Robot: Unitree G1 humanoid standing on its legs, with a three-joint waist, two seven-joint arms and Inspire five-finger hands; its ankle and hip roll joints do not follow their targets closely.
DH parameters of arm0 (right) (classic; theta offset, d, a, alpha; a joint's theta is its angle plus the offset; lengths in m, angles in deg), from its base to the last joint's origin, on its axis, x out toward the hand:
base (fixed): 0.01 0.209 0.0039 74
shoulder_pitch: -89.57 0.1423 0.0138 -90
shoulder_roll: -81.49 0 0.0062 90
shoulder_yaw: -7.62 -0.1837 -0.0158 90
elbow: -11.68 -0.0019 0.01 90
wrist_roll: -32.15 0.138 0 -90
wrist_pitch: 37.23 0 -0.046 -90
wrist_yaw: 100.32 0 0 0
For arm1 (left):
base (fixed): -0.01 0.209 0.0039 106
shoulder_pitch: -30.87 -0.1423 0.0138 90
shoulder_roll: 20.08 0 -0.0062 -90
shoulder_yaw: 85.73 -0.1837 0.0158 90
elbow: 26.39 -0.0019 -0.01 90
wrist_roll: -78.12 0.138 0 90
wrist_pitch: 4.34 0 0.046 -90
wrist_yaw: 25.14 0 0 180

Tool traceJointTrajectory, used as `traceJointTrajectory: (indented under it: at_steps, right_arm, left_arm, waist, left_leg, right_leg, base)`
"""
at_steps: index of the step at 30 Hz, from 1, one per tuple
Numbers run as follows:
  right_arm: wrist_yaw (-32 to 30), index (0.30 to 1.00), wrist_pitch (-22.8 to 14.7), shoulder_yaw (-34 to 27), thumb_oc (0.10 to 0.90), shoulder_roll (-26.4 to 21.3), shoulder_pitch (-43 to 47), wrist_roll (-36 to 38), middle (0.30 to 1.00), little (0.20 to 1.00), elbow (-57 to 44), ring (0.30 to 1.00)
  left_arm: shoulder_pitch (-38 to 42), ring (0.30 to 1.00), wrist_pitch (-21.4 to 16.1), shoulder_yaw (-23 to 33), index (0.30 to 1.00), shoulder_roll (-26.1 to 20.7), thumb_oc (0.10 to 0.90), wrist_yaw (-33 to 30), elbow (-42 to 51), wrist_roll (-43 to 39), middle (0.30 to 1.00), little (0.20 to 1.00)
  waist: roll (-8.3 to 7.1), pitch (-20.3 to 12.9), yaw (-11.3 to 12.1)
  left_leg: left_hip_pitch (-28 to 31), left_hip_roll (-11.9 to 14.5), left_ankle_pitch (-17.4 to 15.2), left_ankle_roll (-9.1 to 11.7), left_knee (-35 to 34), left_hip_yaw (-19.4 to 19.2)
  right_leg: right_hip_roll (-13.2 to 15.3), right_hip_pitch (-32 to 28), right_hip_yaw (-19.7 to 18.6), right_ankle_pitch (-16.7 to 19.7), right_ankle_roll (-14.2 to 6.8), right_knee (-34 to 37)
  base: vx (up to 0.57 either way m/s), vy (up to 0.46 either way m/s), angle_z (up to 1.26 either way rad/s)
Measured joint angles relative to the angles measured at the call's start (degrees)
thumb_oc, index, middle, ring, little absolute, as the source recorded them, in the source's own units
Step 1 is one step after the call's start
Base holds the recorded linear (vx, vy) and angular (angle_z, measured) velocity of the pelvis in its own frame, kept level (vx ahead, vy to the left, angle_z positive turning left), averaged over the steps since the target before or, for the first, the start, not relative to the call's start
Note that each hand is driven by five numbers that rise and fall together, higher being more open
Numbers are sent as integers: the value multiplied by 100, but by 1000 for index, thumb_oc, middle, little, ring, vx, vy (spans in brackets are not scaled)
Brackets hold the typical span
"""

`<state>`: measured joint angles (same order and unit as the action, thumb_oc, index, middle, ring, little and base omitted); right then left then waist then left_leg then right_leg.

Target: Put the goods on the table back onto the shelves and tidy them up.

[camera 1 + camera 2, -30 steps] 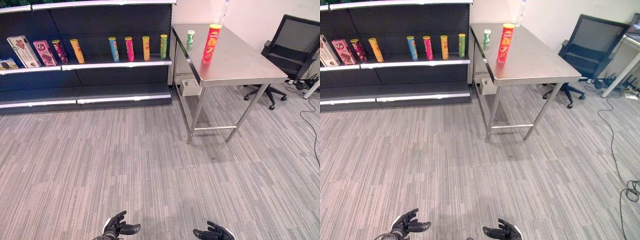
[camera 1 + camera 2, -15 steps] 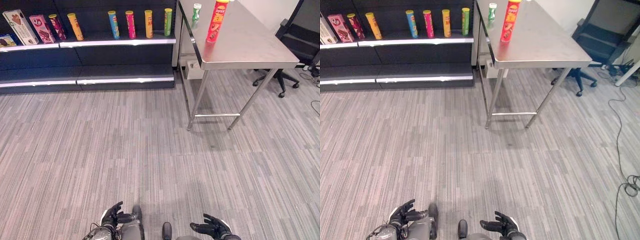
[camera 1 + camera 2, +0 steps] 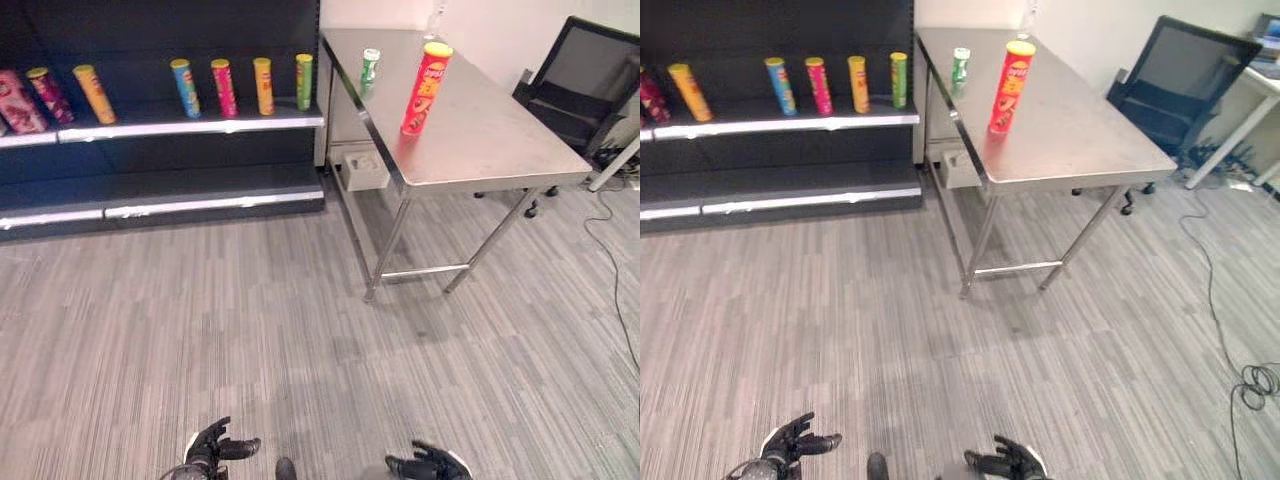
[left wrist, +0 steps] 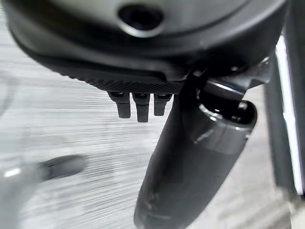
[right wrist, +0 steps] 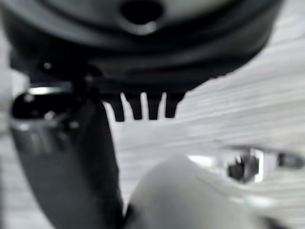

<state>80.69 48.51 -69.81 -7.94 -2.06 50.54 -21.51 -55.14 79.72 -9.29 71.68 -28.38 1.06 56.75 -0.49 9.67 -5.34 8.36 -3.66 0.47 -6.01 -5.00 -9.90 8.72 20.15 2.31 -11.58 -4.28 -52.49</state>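
A tall red can (image 3: 424, 89) stands upright near the steel table's (image 3: 500, 140) left edge, a small green can (image 3: 369, 70) beyond it toward the far-left corner. Colourful cans (image 3: 240, 86) line the shelf (image 3: 190, 125). Both hands, left hand (image 3: 212, 450) and right hand (image 3: 428, 464), hang low over the floor, relaxed and holding nothing.

No text, number or sign can be read. Print is seen on the tall red tube with a yellow lid (image 3: 424, 88) and the small green-and-white can (image 3: 369, 70) on the steel table (image 3: 480, 130), and on the coloured tubes on the dark shelf (image 3: 190, 124), but it is too small to be made out.
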Motion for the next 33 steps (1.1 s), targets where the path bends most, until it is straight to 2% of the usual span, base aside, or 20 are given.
traceJointTrajectory:
  at_steps: [1,2,3,5,6,7,8,9,11,12,13,14,15,17,20,22,23,25,30,33]
  right_arm:
    - [24,900,-24,131,800,-77,18,2,900,900,-130,900]
    - [4,900,-83,205,800,-69,78,1,900,900,-151,900]
    - [72,900,-28,283,800,16,242,1,900,900,-121,900]
    - [84,900,-19,128,800,86,143,64,900,900,-66,900]
    - [112,900,-3,-122,800,15,190,60,900,900,304,900]
    - [97,900,44,-272,800,78,424,56,900,900,648,900]
    - [103,900,55,-304,800,59,401,55,900,900,753,900]
    - [98,900,95,-311,800,-53,280,52,900,900,777,900]
    - [94,900,113,-426,800,-153,168,53,900,900,699,900]
    - [90,900,100,-609,800,-132,172,71,900,900,650,900]
    - [-17,900,173,-602,800,60,510,85,900,900,1183,900]
    - [-22,900,171,-415,800,159,512,93,900,900,1203,900]
    - [-19,900,136,-395,800,230,439,96,900,900,1143,900]
    - [-6,900,96,-217,800,198,422,96,900,900,1001,900]
    - [-13,900,96,-76,800,13,337,94,900,900,1051,900]
    - [-23,900,94,-207,800,-59,129,94,900,900,1226,900]
    - [-84,900,112,-258,800,43,0,99,900,900,1284,900]
    - [-86,900,88,-564,800,34,-371,113,900,900,1357,900]
    - [-83,900,123,-1017,800,118,-690,294,900,900,1506,900]
    - [-126,900,155,-1986,800,-256,-709,545,900,900,1550,900]
  left_arm:
    - [21,900,-22,-5,900,40,800,1,136,15,900,900]
    - [91,900,-37,25,900,57,800,17,222,16,900,900]
    - [293,900,-73,36,900,32,800,10,227,73,900,900]
    - [71,900,-65,18,900,89,800,9,222,142,900,900]
    - [-56,900,-34,27,900,303,800,-17,227,170,900,900]
    - [-136,900,-9,-26,900,297,800,0,315,234,900,900]
    - [-176,900,13,-214,900,258,800,24,267,305,900,900]
    - [-211,900,7,-281,900,342,800,57,268,353,900,900]
    - [-174,900,-4,-253,900,387,800,144,349,351,900,900]
    - [-114,900,-26,-149,900,355,800,127,605,337,900,900]
    - [27,900,-167,-153,900,177,800,130,692,335,900,900]
    - [-56,900,-66,-162,900,79,800,127,575,330,900,900]
    - [-191,900,-53,-192,900,-2,800,118,615,328,900,900]
    - [-202,900,-52,-169,900,-39,800,119,651,321,900,900]
    - [-270,900,-35,-190,900,66,800,106,522,309,900,900]
    - [-462,900,-29,-221,900,182,800,86,343,295,900,900]
    - [-433,900,-7,-295,900,141,800,91,253,300,900,900]
    - [-305,900,-54,-392,900,194,800,33,234,316,900,900]
    - [-37,900,-126,-310,900,68,800,27,173,350,900,900]
    - [-273,900,-101,-315,900,-22,800,106,176,361,900,900]
  waist:
    - [208,46,-56]
    - [246,75,-201]
    - [110,163,-222]
    - [10,121,-458]
    - [427,106,-485]
    - [490,157,-402]
    - [322,183,-365]
    - [239,201,-369]
    - [49,266,-426]
    - [-109,326,-414]
    - [-496,506,-43]
    - [-684,432,-9]
    - [-740,333,-21]
    - [-576,369,-27]
    - [-125,226,-67]
    - [152,71,-175]
    - [43,31,-274]
    - [288,-84,-423]
    - [177,-18,-664]
    - [185,8,-833]
  left_leg:
    - [7,124,-243,46,51,198]
    - [238,143,-287,102,-11,357]
    - [626,74,-652,252,-14,459]
    - [1332,117,-1092,525,-13,574]
    - [1521,539,-1482,695,42,615]
    - [1510,701,-1487,1017,473,506]
    - [1572,711,-1142,1306,915,518]
    - [1599,741,-800,1344,1457,657]
    - [1083,712,-472,1752,2594,809]
    - [-348,796,884,2108,5040,745]
    - [-1930,1237,1059,1580,7491,-144]
    - [-2182,1336,420,1090,6651,-509]
    - [-2252,1360,-35,833,5286,-649]
    - [-2174,1385,65,1017,3061,-400]
    - [-1803,833,394,1120,574,1084]
    - [-1426,678,1230,450,413,979]
    - [-1212,618,1275,580,350,972]
    - [-992,675,1186,385,-39,878]
    - [-856,377,901,346,-49,495]
    - [-739,379,638,466,-72,56]
  right_leg:
    - [-141,127,40,-6,-16,725]
    - [-227,85,159,47,-10,1988]
    - [-575,160,-14,564,-210,4088]
    - [-860,22,260,895,-44,4904]
    - [-1194,-32,602,1324,99,4693]
    - [-1204,-47,932,1391,197,4301]
    - [-1116,-245,1064,1459,575,3987]
    - [-1162,-564,1011,1277,1020,3854]
    - [-1191,-1313,995,1088,1134,4289]
    - [-1201,-1630,1016,1011,1213,4666]
    - [-1213,-2083,646,1012,1193,4838]
    - [-1180,-2441,468,1060,1041,5136]
    - [-1184,-2708,354,1047,853,5382]
    - [-1343,-3077,334,1025,828,5568]
    - [-1361,-3585,-255,812,518,5769]
    - [-1420,-3918,-462,591,190,5662]
    - [-1305,-3859,-389,391,-14,5239]
    - [-1068,-3135,-458,30,-4,5029]
    - [-509,-2560,-588,1120,-132,5587]
    - [-453,-2491,-1021,1144,-218,5654]
  base:
    - [516,-60,63]
    - [683,-78,80]
    - [687,-63,109]
    - [681,-94,114]
    - [705,-152,57]
    - [574,-157,11]
    - [413,-143,-17]
    - [441,-255,4]
    - [440,-286,25]
    - [533,14,-36]
    - [386,110,-69]
    - [349,196,-110]
    - [134,153,-80]
    - [171,193,-96]
    - [163,208,-117]
    - [83,215,-101]
    - [41,266,-44]
    - [-7,289,-53]
    - [-27,221,-43]
    - [-3,226,-82]
